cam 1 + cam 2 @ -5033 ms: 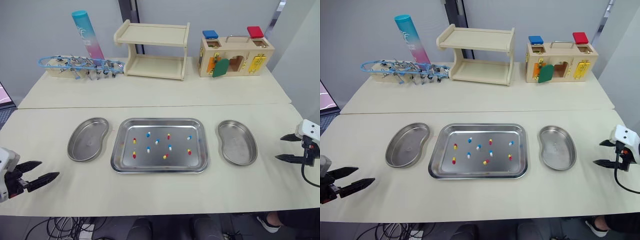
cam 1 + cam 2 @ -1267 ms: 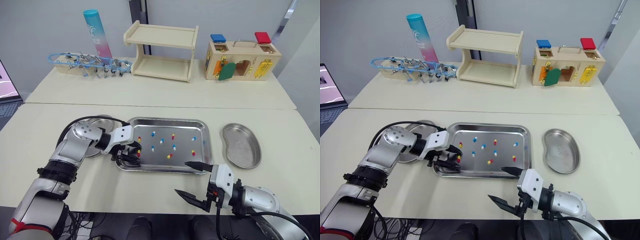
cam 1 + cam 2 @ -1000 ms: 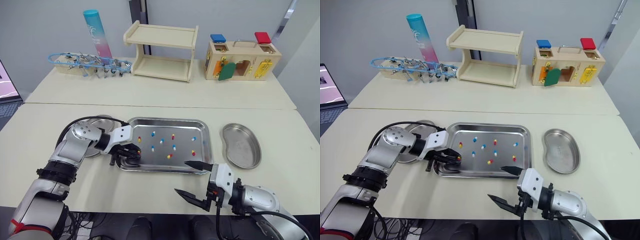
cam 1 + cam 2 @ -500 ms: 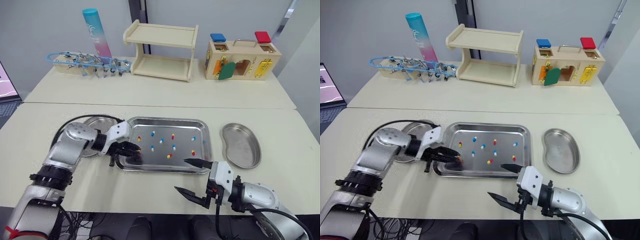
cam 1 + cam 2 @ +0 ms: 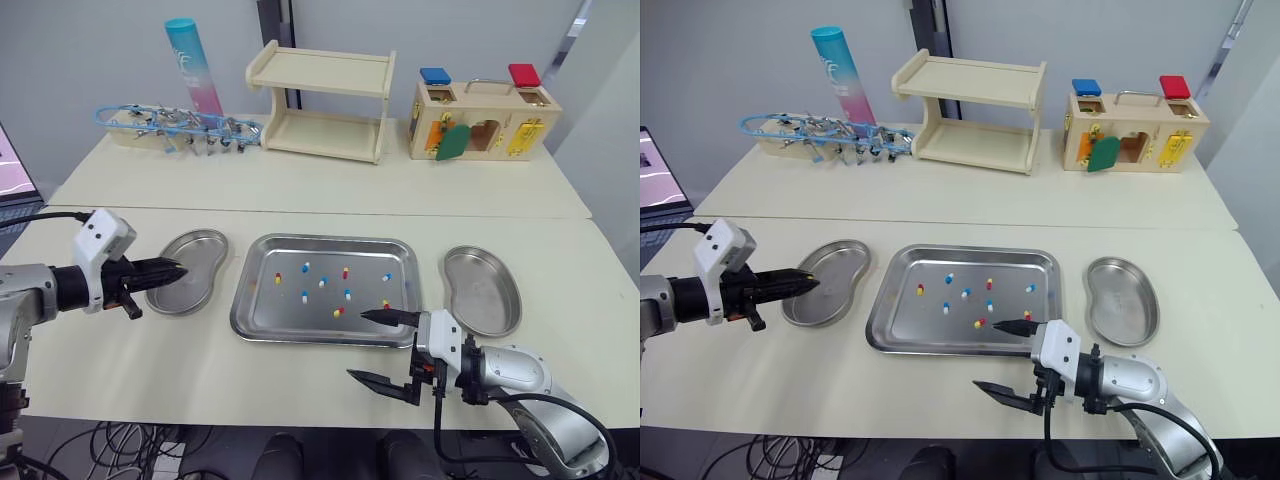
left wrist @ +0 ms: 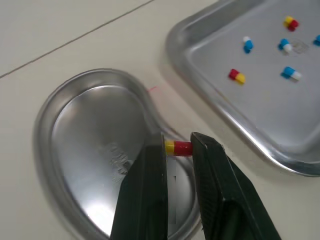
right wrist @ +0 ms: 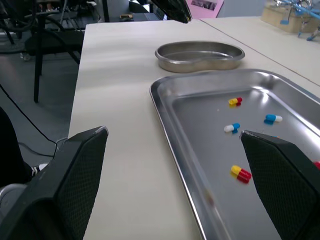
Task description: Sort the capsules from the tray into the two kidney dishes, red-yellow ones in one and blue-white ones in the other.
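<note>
A steel tray (image 5: 325, 241) in the middle of the table holds several red-yellow and blue-white capsules (image 5: 346, 272). An empty kidney dish (image 5: 196, 252) lies to its left and another empty one (image 5: 480, 292) to its right. My left gripper (image 5: 175, 268) hovers over the near rim of the left dish, shut on a red-yellow capsule (image 6: 178, 148) pinched between its fingertips above the dish (image 6: 85, 125). My right gripper (image 5: 357, 345) stands wide open at the tray's front right edge with nothing between its fingers; the right wrist view shows the tray (image 7: 165, 100) and capsules (image 7: 241, 173).
On the back table stand a wooden shelf (image 5: 320, 100), a blue-pink tube (image 5: 193, 65), a rack of blue tools (image 5: 170, 130) and a wooden lock box (image 5: 483, 115). A laptop edge (image 5: 5, 175) shows at far left.
My left gripper has drawn back from the tray's left edge to over the left dish, carrying the red-yellow capsule. The right gripper has come in from the table's right edge to the tray's front right edge.
</note>
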